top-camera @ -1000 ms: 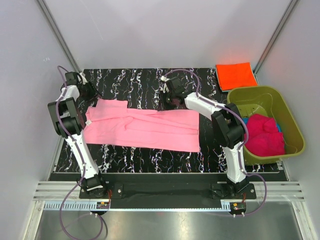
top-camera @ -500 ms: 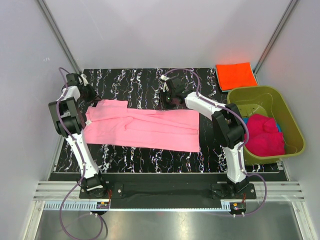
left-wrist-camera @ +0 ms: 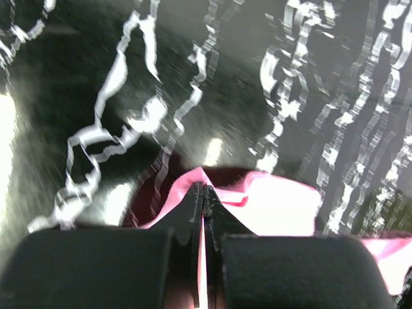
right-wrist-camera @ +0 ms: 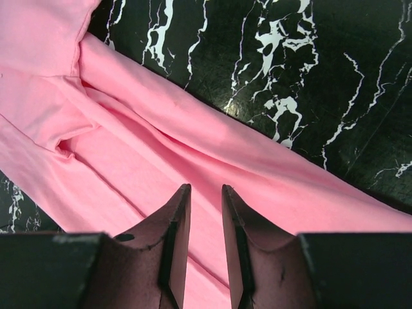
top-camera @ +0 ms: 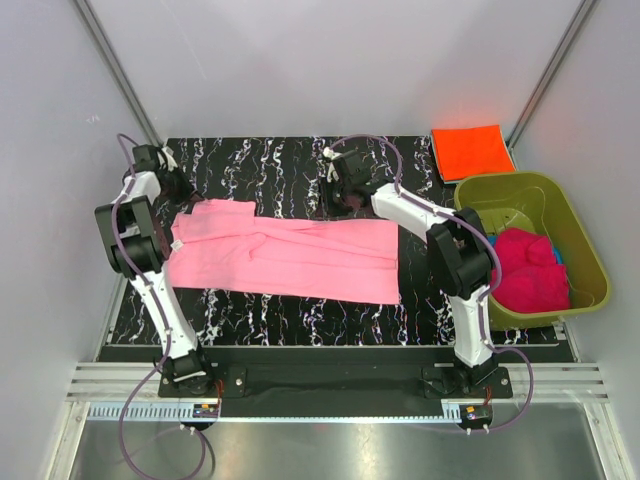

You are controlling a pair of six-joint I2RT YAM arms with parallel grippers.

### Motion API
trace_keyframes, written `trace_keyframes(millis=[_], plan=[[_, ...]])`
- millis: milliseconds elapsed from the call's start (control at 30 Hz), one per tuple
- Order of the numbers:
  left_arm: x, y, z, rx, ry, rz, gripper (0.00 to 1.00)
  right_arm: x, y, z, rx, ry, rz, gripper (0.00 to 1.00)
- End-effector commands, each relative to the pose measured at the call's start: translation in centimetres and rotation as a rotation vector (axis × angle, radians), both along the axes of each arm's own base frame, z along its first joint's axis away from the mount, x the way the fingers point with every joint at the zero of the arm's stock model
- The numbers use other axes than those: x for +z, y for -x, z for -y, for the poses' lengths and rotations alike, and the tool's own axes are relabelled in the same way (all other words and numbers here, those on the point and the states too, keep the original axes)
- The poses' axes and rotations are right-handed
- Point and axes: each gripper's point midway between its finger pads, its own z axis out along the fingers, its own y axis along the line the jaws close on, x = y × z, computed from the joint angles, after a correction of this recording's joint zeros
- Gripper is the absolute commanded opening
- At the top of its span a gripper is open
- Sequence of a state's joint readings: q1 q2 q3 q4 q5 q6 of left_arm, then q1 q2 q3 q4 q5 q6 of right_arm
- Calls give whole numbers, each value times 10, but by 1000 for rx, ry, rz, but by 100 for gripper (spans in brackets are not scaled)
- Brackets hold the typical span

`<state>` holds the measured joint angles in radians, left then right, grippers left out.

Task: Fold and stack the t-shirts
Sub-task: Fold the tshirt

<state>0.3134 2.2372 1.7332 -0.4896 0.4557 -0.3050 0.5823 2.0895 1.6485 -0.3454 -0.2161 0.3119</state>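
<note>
Marbled table (top-camera: 280, 170) holds pink t-shirt (top-camera: 290, 255), corner clamped in left gripper (left-wrist-camera: 203, 193).

The surface (top-camera: 270, 170) is a black slab veined with white like marble, glossy enough that bright patches of glare sit on it in the left wrist view. Plain pale grey walls (top-camera: 330, 60) close in its far edge and both sides, with one slim aluminium strut (top-camera: 118, 78) slanting up from the far-left corner and another from the far-right corner. Along the near edge lie a black base plate (top-camera: 330, 380), a ribbed aluminium rail (top-camera: 100, 382) and, lowest in the top view, a dull sheet of brushed metal (top-camera: 330, 445).
</note>
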Motion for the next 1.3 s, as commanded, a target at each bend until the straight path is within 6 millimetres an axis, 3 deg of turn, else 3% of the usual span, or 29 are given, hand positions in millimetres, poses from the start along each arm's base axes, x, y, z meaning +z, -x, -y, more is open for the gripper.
trace_keyframes(millis=[0,267,467,600,900,1267], plan=[[73,1,6,15,-37,124,0,30,-3,7,-42,-15,58,33],[84,46,12,46,-62,86,0,26,15,36,-116,41,47,32],[94,78,10,64,-111,77,0,0,30,61,-159,109,-2,32],[93,101,3,83,-180,44,0,-11,40,93,-264,142,-54,32],[93,127,2,98,-192,32,0,-39,54,151,-457,207,-134,31],[105,151,-19,192,-270,17,0,-60,59,174,-507,268,-167,30]])
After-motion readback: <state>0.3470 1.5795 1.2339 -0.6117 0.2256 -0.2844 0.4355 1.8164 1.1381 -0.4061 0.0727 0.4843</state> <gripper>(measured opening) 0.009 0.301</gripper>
